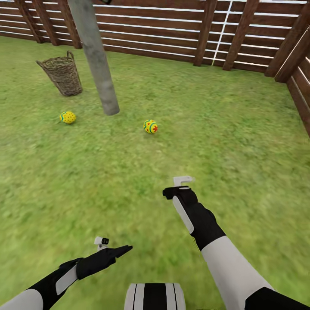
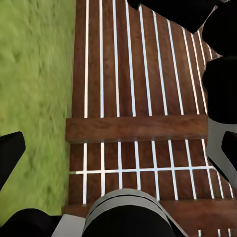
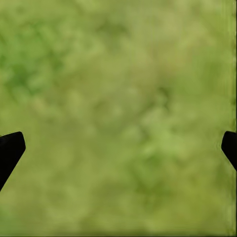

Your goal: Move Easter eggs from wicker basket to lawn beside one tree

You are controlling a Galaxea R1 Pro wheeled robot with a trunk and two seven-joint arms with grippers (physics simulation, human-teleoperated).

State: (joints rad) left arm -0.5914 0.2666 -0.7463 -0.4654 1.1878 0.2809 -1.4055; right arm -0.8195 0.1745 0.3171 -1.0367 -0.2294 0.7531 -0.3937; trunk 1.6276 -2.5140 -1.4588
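Two yellow Easter eggs lie on the lawn (image 1: 185,142), one egg (image 1: 67,117) to the left of the tree and the other egg (image 1: 150,126) to its right. The tree's pale grey trunk (image 1: 97,56) rises between them. The wicker basket (image 1: 62,75) stands upright behind the left egg; its inside is hidden. My right gripper (image 1: 172,192) hangs over bare grass, well short of the right egg, open and empty (image 3: 118,148). My left gripper (image 1: 125,249) is low and near me, open and empty (image 2: 118,158).
A brown slatted wooden fence (image 1: 172,38) closes the lawn at the back and along the right side (image 1: 301,94). The left wrist view looks at the fence slats (image 2: 133,128). Open grass lies between my arms and the tree.
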